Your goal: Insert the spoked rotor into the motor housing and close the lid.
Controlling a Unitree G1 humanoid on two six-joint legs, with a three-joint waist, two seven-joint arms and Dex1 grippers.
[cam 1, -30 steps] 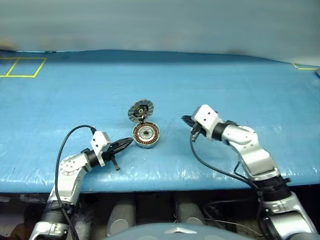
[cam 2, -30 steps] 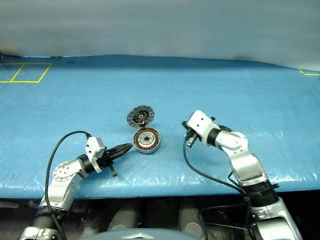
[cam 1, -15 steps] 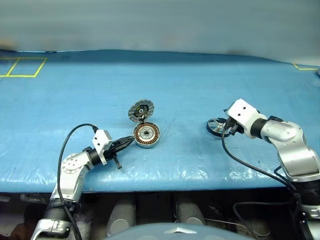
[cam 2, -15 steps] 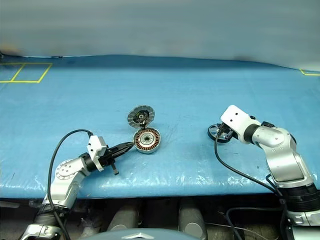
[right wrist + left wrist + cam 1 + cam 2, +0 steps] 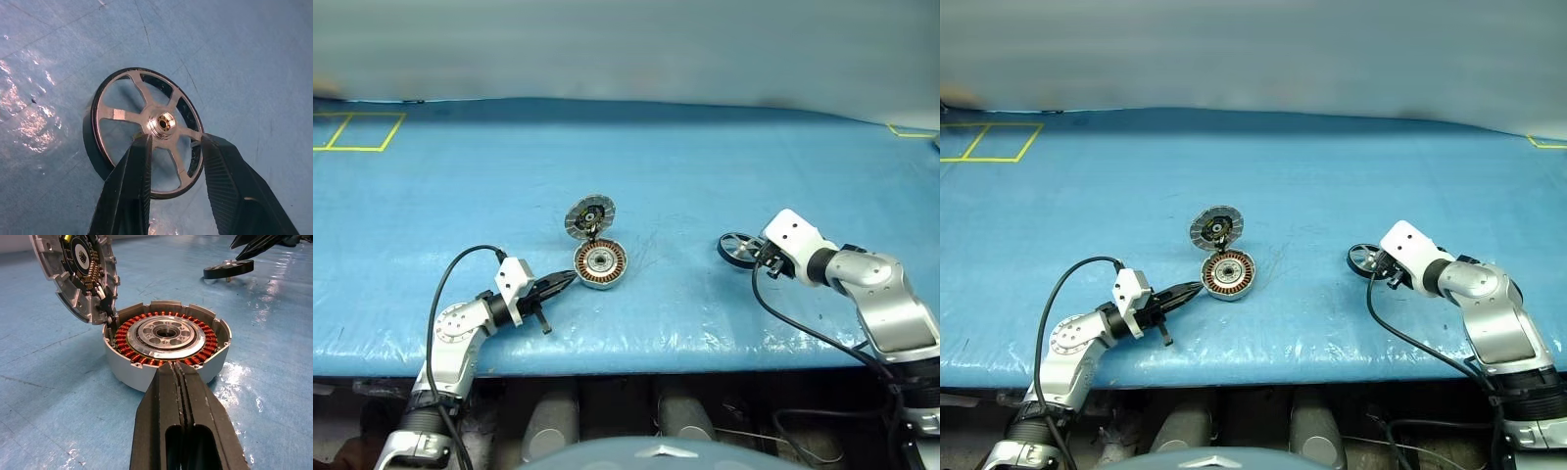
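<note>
Right gripper point(image 5: 173, 147), jaws apart, holds nothing and straddles the spoked rotor point(image 5: 146, 128) at 3 o'clock from the motor housing point(image 5: 599, 264). Housing holds copper windings; lid point(image 5: 588, 215) upright. Left gripper point(image 5: 177, 374) closed, empty.

Copper-orange windings point(image 5: 128, 354) in silver housing point(image 5: 146, 377); black-rimmed silvery rotor point(image 5: 146, 129); blue table point(image 5: 754, 176)

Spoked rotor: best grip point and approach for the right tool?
Probably a spoke or the raised hub, coming from above. The spoked rotor lies flat on the blue table, apart from the motor housing, so its thin rim sits low, while the gaps between spokes let a finger drop in. The right tool is open over the hub.
</note>
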